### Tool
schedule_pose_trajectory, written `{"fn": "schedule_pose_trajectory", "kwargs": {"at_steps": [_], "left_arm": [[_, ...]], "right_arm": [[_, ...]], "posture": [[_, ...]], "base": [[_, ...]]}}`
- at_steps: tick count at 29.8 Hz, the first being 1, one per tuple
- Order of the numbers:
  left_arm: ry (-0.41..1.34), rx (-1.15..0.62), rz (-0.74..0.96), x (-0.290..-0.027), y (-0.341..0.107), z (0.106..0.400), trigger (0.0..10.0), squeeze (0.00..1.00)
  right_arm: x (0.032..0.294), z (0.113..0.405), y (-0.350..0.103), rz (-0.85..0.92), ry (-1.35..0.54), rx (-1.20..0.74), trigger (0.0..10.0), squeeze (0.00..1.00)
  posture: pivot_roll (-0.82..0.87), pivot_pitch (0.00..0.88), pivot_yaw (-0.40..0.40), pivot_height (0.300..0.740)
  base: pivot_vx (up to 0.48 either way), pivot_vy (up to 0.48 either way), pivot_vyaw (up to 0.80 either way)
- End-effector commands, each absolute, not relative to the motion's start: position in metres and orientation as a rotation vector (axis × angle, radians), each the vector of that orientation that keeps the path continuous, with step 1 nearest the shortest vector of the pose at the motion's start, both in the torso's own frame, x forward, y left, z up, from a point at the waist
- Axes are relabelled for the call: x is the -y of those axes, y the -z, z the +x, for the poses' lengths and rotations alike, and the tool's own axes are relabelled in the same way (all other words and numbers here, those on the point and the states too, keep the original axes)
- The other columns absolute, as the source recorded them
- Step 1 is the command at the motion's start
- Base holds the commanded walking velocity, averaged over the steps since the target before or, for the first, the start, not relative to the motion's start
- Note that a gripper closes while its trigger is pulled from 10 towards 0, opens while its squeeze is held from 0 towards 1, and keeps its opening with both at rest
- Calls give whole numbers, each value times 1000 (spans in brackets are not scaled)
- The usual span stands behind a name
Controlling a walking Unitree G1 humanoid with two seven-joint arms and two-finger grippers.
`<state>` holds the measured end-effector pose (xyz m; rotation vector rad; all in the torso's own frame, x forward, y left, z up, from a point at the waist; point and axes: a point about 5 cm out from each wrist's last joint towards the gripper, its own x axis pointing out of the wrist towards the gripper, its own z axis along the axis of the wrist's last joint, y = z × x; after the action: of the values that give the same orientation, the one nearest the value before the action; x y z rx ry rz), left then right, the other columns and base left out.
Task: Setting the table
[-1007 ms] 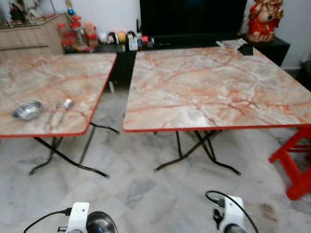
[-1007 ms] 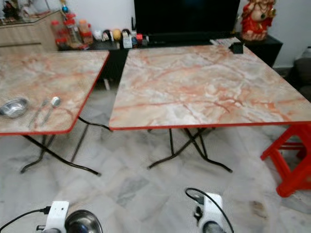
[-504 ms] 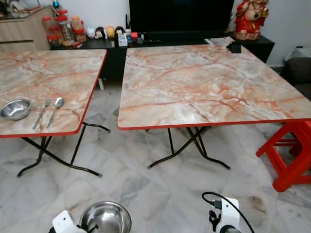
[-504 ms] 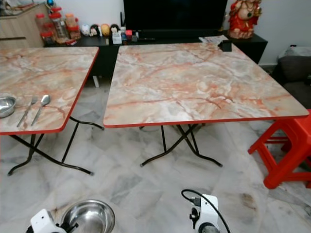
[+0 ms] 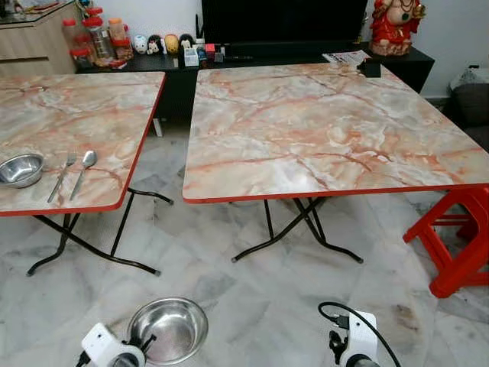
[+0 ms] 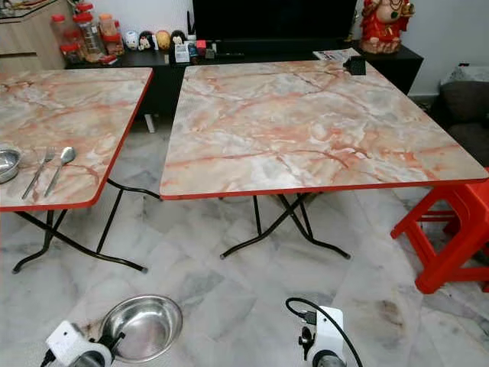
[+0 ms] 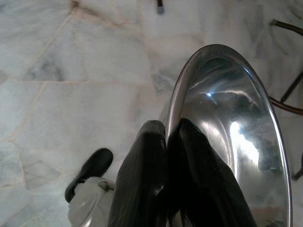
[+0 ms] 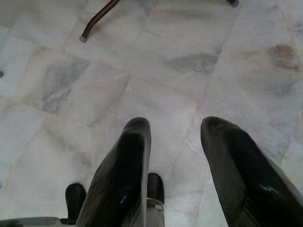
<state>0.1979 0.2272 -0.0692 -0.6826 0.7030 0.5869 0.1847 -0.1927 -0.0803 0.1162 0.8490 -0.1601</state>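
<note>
My left gripper (image 7: 168, 130) is shut on the rim of a shiny steel bowl (image 5: 170, 329), one finger inside and one outside. I hold it low over the marble floor, in front of the gap between two marble-patterned folding tables. On the left table (image 5: 84, 115), near its front edge, lie a second steel bowl (image 5: 21, 169), a fork (image 5: 61, 177) and a spoon (image 5: 82, 171). The right table (image 5: 321, 130) has a bare top apart from a small black object (image 5: 370, 69) at its far corner. My right gripper (image 8: 176, 127) hangs open above the floor with nothing in it.
A red plastic stool (image 5: 458, 237) stands by the right table's front right corner. Behind the tables a low black TV cabinet (image 5: 267, 57) carries jars (image 5: 95, 38), small ornaments and a red statue (image 5: 395, 27). Both tables' black folding legs (image 5: 306, 229) spread over the floor.
The camera has turned a little to the right and tilted down. My left arm has brought the held bowl forward and up, so the whole bowl now shows. The right arm has moved a little.
</note>
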Motion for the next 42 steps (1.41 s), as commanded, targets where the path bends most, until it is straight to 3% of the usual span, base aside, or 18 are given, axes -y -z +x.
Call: {"fn": "schedule_pose_trajectory", "kwargs": {"at_steps": [1,8,18,42], "left_arm": [[-573,-702,-659,-227,68,200,10000,0],[-563,-705,-661,-223,68,202,10000,0],[-553,-706,-661,-220,68,203,10000,0],[-558,-694,-665,-215,65,210,10000,0]], "right_arm": [[194,186,79,112,168,-843,10000,0],[197,187,78,94,168,-836,10000,0],[197,184,80,100,171,-849,10000,0],[198,183,80,96,158,-851,10000,0]], "posture": [[-15,0,2,740],[-18,0,-1,740],[-25,0,-2,740],[-41,0,3,740]], "base": [[322,0,0],[360,0,571],[385,0,0],[0,-23,0]]}}
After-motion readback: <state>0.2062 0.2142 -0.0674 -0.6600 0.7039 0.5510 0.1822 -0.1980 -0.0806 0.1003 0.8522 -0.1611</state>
